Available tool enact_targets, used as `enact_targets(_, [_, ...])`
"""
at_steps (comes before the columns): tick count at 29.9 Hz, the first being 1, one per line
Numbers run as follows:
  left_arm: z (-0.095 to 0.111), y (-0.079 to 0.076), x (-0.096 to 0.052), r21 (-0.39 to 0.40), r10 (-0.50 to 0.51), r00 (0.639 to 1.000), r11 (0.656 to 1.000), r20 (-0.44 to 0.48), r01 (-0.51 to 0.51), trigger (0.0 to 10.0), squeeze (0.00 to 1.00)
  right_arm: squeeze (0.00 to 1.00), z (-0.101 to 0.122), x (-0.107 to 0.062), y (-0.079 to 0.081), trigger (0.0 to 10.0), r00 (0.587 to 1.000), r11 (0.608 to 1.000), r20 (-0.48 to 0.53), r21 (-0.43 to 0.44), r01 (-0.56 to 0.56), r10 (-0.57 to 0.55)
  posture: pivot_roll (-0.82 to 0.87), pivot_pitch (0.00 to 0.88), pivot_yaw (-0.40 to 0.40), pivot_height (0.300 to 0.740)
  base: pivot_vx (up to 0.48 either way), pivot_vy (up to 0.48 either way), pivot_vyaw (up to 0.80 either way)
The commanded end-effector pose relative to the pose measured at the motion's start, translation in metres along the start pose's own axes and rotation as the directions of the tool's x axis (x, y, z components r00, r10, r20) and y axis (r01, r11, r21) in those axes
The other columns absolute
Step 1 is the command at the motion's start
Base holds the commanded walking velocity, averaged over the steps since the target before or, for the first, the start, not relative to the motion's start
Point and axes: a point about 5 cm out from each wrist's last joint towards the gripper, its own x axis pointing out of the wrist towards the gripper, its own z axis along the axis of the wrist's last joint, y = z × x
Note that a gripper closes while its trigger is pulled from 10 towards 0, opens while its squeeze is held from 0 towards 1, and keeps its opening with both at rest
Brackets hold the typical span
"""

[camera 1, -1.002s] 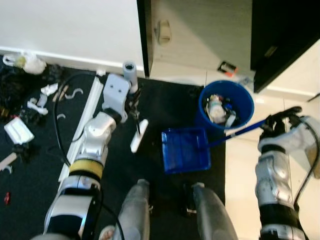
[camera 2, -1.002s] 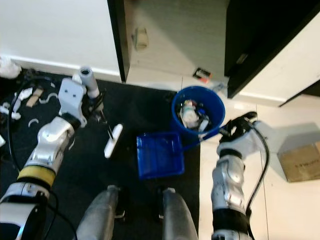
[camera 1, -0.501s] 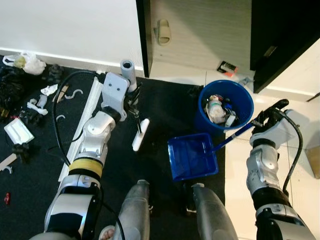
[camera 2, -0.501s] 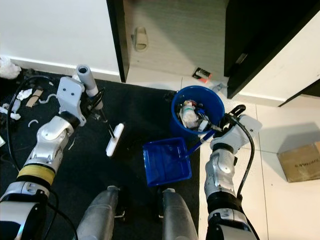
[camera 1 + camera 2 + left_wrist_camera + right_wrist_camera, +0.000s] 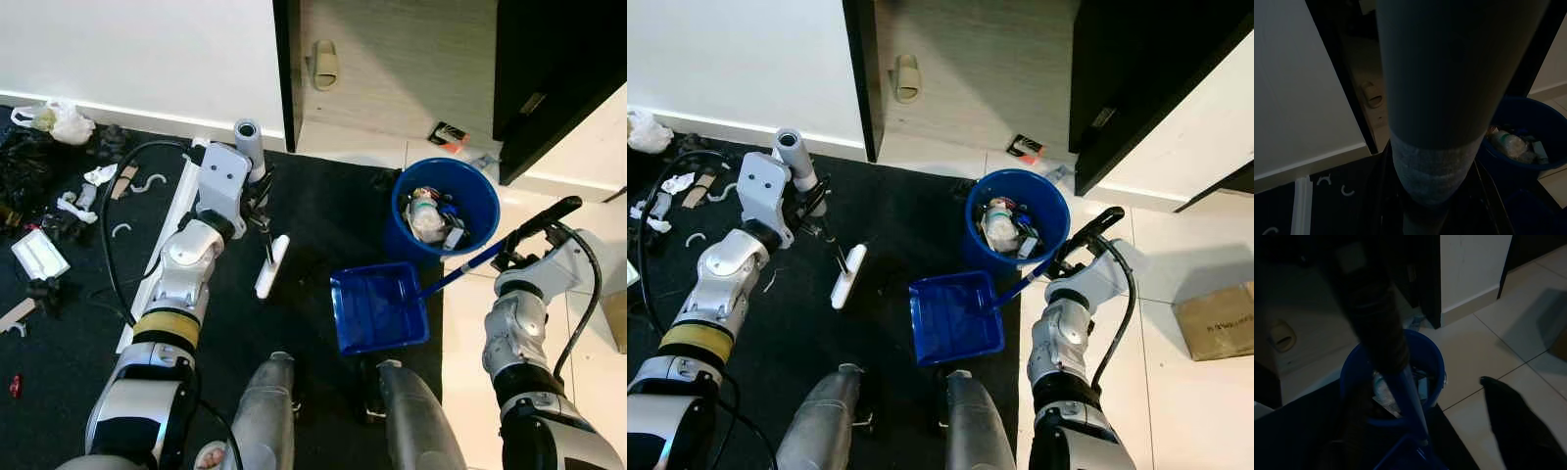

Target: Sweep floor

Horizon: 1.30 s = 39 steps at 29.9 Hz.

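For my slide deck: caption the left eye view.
Left pincer holds a broom, right pincer is open around a blue dustpan's handle beside the full bucket.

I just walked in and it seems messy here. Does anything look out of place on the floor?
Yes. Scraps and white bits lie scattered on the dark mat at the robot's far left, a lone slipper sits by the doorway, and a small packet lies beyond the full bucket.

Floor: black mat (image 5: 323, 225) adjoining pale tiles (image 5: 460, 323). On mat: blue dustpan (image 5: 378, 307), beside right gripper (image 5: 524, 235); white brush head (image 5: 271, 266), just below left gripper (image 5: 257, 201); white scraps (image 5: 98, 176) and dark clutter, farther out to its left. Blue bucket (image 5: 446, 208) of rubbish stands near right gripper. Slipper (image 5: 323, 64) beyond, on light flooring.
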Motion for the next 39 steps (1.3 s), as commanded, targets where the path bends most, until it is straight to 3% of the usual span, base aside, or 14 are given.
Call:
enact_targets(1, [0.003,0.005,0.0,0.018,-0.001,1.0,1.0,0.006,0.001,10.0,0.0,1.0,-0.004,-0.002,-0.005,10.0,1.0,1.0,-0.015,0.013,0.015,-0.015,0.08,0.219,0.003,0.74,0.0,0.0,0.0])
enact_targets(7, [0.005,0.007,-0.008,0.004,0.035,0.999,0.999,0.032,-0.035,10.0,0.0,0.96,0.002,-0.023,0.007,10.0,0.992,0.992,0.011,0.018,-0.123,0.123,0.07,0.178,-0.012,0.74,0.0,0.0,0.0])
enact_targets(8, [0.004,0.007,-0.01,0.0,0.044,0.998,0.999,0.035,-0.044,10.0,0.0,0.0,0.002,-0.029,0.007,10.0,0.984,0.984,0.007,-0.009,-0.18,0.18,0.07,0.176,-0.012,0.74,0.0,0.0,0.0])
enact_targets(13, [-0.002,0.004,-0.019,-0.026,0.077,0.997,0.997,0.029,-0.076,10.0,0.0,0.0,0.013,-0.039,-0.006,10.0,0.937,0.931,0.001,-0.114,-0.346,0.349,0.05,0.164,-0.011,0.74,0.0,0.0,0.0])
enact_targets(16, [-0.005,-0.001,-0.023,-0.045,0.084,0.996,0.996,0.025,-0.082,10.0,0.0,0.0,0.023,-0.029,-0.023,10.0,0.951,0.922,-0.015,-0.24,-0.303,0.308,0.05,0.163,-0.014,0.74,0.0,0.0,0.0])
enact_targets(21, [-0.009,-0.011,-0.025,-0.061,0.071,0.997,0.996,0.018,-0.07,10.0,0.0,0.0,0.037,-0.024,-0.028,10.0,0.955,0.915,0.005,-0.287,-0.283,0.297,0.05,0.163,-0.021,0.74,0.0,0.0,0.0])
enact_targets(22, [-0.009,-0.013,-0.026,-0.064,0.07,0.997,0.996,0.017,-0.069,10.0,0.0,0.77,0.038,-0.026,-0.028,10.0,0.953,0.908,-0.006,-0.301,-0.292,0.304,0.05,0.161,-0.026,0.74,0.0,0.0,0.0])
enact_targets(24, [-0.009,-0.014,-0.027,-0.065,0.07,0.997,0.996,0.017,-0.068,10.0,0.0,0.77,0.038,-0.027,-0.027,10.0,0.951,0.903,-0.014,-0.309,-0.297,0.308,0.05,0.161,-0.026,0.74,0.0,0.0,0.0])
enact_targets(25, [-0.01,-0.015,-0.028,-0.069,0.074,0.997,0.995,0.015,-0.073,10.0,0.0,1.0,0.038,-0.03,-0.026,10.0,0.946,0.894,-0.029,-0.319,-0.314,0.322,0.05,0.16,-0.031,0.74,0.0,0.0,0.0])
enact_targets(33, [-0.011,-0.013,-0.032,-0.07,0.091,0.996,0.993,0.004,-0.09,10.0,0.0,1.0,0.028,-0.023,-0.038,10.0,0.949,0.872,-0.08,-0.377,-0.313,0.306,0.06,0.156,-0.024,0.74,0.0,0.0,0.0])
enact_targets(34, [-0.011,-0.012,-0.033,-0.062,0.093,0.996,0.994,0.001,-0.093,10.0,0.0,0.52,0.028,-0.011,-0.042,10.0,0.954,0.849,-0.092,-0.437,-0.296,0.285,0.07,0.161,-0.022,0.74,0.0,0.0,0.0])
enact_targets(36, [-0.011,-0.012,-0.034,-0.06,0.094,0.996,0.994,-0.001,-0.094,10.0,0.0,0.52,0.028,-0.007,-0.044,10.0,0.956,0.842,-0.096,-0.454,-0.291,0.278,0.07,0.163,-0.022,0.74,0.0,0.0,0.0])
enact_targets(37, [-0.01,-0.011,-0.034,-0.057,0.097,0.995,0.994,-0.001,-0.097,10.0,0.0,0.0,0.03,-0.002,-0.044,10.0,0.957,0.846,-0.095,-0.449,-0.286,0.273,0.08,0.169,-0.023,0.74,0.0,0.0,0.0])
enact_targets(39, [-0.01,-0.011,-0.035,-0.055,0.099,0.995,0.994,0.0,-0.099,10.0,0.0,0.0,0.031,0.001,-0.044,10.0,0.959,0.85,-0.093,-0.446,-0.282,0.269,0.09,0.172,-0.024,0.74,0.0,0.0,0.0])
